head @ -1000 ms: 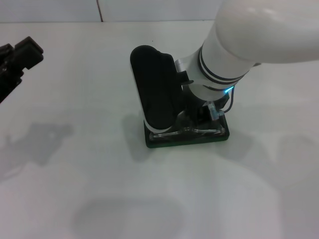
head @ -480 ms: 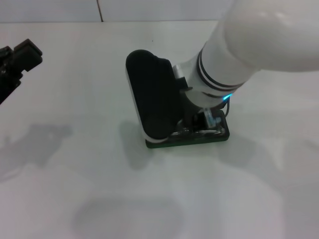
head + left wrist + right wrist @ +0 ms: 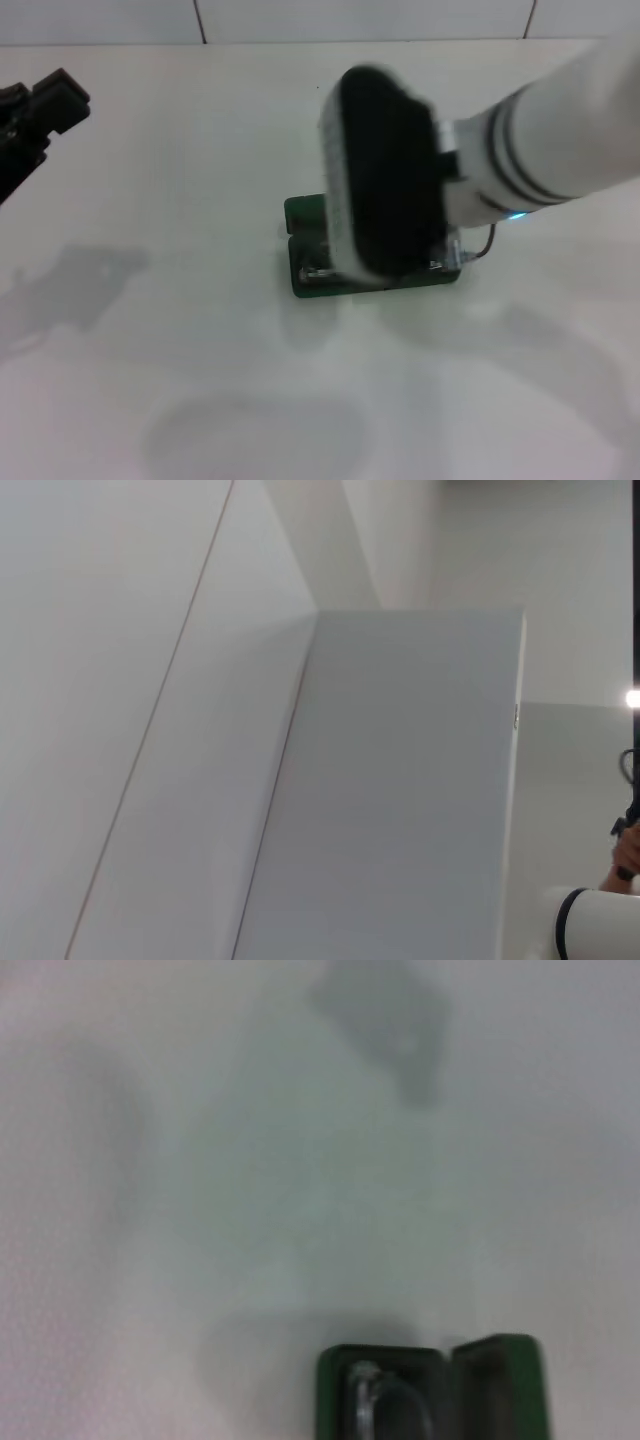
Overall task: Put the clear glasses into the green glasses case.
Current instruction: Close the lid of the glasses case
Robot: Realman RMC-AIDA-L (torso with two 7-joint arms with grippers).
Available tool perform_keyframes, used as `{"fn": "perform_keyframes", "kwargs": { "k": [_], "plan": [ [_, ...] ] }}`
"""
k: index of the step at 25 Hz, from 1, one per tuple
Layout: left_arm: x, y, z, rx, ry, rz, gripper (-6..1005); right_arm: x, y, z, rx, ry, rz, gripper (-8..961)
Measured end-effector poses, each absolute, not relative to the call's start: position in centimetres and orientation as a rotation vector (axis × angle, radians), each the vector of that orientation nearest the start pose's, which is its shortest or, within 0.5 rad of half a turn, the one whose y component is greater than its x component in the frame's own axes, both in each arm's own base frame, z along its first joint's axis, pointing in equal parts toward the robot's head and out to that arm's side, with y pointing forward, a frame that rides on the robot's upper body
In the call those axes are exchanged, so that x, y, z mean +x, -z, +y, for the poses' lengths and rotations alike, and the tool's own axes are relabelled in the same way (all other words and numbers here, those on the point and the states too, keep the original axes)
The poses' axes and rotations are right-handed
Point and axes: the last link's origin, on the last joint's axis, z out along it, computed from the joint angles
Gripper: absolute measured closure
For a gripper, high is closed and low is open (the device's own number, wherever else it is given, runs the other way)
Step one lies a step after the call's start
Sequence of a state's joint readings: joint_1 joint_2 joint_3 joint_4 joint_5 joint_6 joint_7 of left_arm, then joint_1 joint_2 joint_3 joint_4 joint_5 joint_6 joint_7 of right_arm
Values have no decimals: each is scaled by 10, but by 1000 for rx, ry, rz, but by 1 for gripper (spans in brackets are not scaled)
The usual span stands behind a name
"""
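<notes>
On my table [image 3: 200,380] the green glasses case [image 3: 305,275] lies open and flat, a bit in front of the middle. My right wrist camera looks down on it too, and there I see the clear glasses [image 3: 385,1405] lying inside one half of the case, on the dark green lining. In my head view only small shiny bits of the glasses peek out at the near edge of the case. I cannot read any writing on the case; no letters show.

My right arm reaches in from the right side and hangs just above the case, with its big black and white end covering most of it. A small blue-green light glows on that arm. My right gripper is hidden under the arm, so I cannot tell how wide it is or if it holds anything.

Farther back, at the far left edge, my left gripper [image 3: 40,115] waits, well apart from the case. I cannot tell its state either.
</notes>
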State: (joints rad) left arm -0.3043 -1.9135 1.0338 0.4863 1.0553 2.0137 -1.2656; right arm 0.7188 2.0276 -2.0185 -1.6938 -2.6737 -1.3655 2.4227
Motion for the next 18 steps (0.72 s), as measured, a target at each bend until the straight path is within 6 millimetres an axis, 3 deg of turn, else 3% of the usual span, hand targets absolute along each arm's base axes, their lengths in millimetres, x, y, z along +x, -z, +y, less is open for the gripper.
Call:
{"fn": "perform_keyframes", "kwargs": {
  "k": [10,15,16,17,18],
  "plan": [
    [-261,-84,264,-2418,1579,-395,884,75,0,300,-2689,93,-91,870],
    [-247,-76,284,-2501,1527,-385,884,108,-50,306,-2623,-80,144,871],
    [-243,-72,292,-2525,1501,-397,884,108,-50,306,-2623,-80,144,871],
    [-240,-70,296,-2542,1486,-405,884,132,-76,311,-2590,-175,283,871],
    [-237,-67,301,-2558,1469,-417,884,141,-84,313,-2576,-208,327,872]
  ]
}}
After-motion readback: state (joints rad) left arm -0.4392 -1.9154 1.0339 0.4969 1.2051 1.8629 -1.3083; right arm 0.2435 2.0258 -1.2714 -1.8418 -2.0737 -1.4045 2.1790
